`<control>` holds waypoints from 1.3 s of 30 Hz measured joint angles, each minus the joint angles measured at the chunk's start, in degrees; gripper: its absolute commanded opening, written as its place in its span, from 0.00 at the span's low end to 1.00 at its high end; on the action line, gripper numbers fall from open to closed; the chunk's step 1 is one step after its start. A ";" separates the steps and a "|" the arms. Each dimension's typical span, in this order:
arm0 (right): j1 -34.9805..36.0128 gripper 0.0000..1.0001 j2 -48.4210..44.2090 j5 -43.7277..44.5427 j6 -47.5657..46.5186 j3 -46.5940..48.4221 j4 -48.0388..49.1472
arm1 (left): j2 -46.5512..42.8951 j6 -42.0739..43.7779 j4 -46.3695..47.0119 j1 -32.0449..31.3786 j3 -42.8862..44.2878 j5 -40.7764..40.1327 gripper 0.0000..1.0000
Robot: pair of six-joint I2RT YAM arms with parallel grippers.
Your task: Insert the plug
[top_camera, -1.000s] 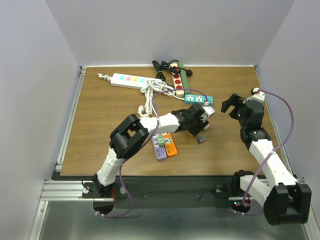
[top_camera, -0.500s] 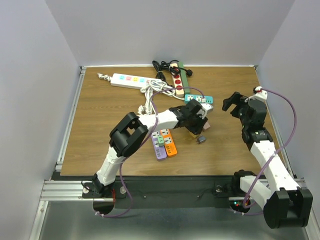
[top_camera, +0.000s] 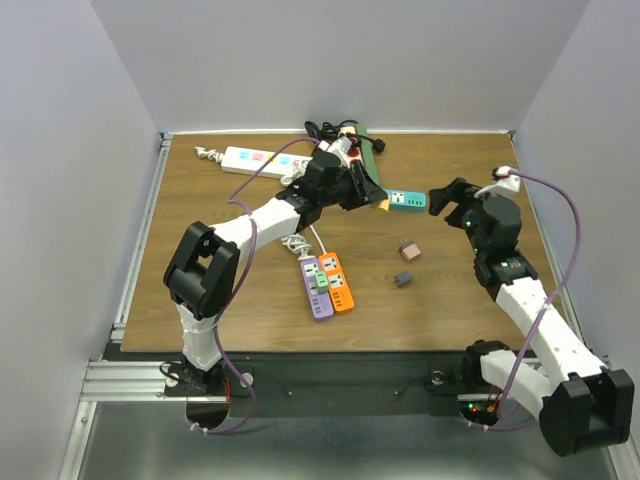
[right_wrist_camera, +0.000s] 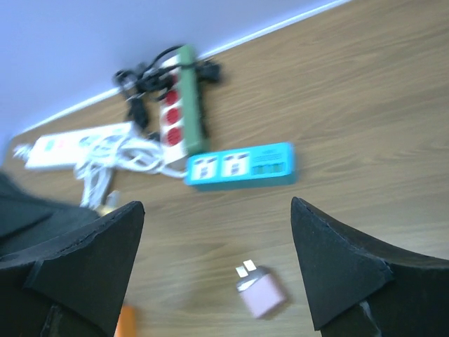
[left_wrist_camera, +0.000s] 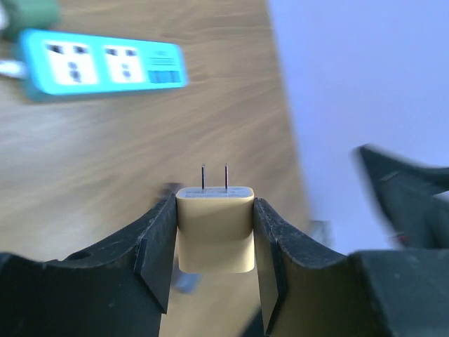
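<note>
The left fingers (left_wrist_camera: 160, 242) are squeezed tight on the plug (left_wrist_camera: 214, 228), one finger on each side. The plug is cream-colored. Its two thin pins stick out past the fingertips, pointing straight ahead.

The teal strip (left_wrist_camera: 102, 63) lies ahead of these fingers and off to their left. It lies flat on the counter (left_wrist_camera: 105, 154), and its long side runs across the way the pins point. Its holes face up. The pins seem to point more along the counter than down, so I think the plug has to tip down and move left to meet a hole. From above, the plug is just beside one end of the teal strip.

The right fingers (right_wrist_camera: 84, 260) are spread wide and hold nothing. They are near the far end of the teal strip, so the strip lies between the two arms. The left arm has the plug and is closer, so the push looks like its job. The right fingers could hold the strip steady.

A green strip (right_wrist_camera: 181, 105) sits at the end of the teal strip nearest the plug, and a loose white cord (right_wrist_camera: 105, 165) curls there too. They could get in the way. A pink plug (right_wrist_camera: 258, 289) lies on the counter nearer the right fingers, clear of the strip. A white strip (right_wrist_camera: 70, 144) lies further off.
</note>
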 measured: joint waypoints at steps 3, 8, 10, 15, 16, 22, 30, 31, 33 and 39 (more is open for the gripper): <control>8.79 0.88 1.46 3.08 -0.26 0.24 1.53 | -1.03 -8.04 3.78 -0.55 -1.53 0.46 0.00; 17.27 0.87 4.48 6.62 -0.66 1.64 3.54 | -1.40 -20.57 8.66 -1.22 -5.51 -0.09 0.00; 19.17 0.87 6.03 8.15 -0.72 2.62 4.20 | -1.66 -24.04 9.62 -1.22 -7.61 -1.05 0.00; 21.86 0.85 8.96 11.34 -1.36 4.31 5.88 | -3.91 -31.23 11.54 -1.33 -12.87 -4.00 0.00; 22.47 0.85 9.05 11.89 -1.53 4.31 5.88 | -4.70 -32.33 11.74 -1.40 -13.62 -4.61 0.00; 25.46 0.84 9.05 14.01 -2.75 4.31 6.23 | -7.21 -37.13 14.95 -1.90 -14.80 -6.88 0.00; 27.28 0.84 10.05 15.80 -3.72 4.31 6.19 | -8.52 -40.22 16.28 -3.30 -16.48 -9.94 0.00; 27.34 0.84 10.38 15.96 -3.93 4.31 6.21 | -8.52 -40.39 16.26 -3.30 -16.48 -10.16 0.00; 27.45 0.84 11.10 16.20 -4.33 4.31 6.25 | -8.52 -40.68 16.50 -3.37 -16.48 -10.45 0.00; 27.78 0.74 13.11 17.27 -5.60 4.31 6.25 | -8.52 -41.09 17.14 -4.17 -16.48 -10.36 0.00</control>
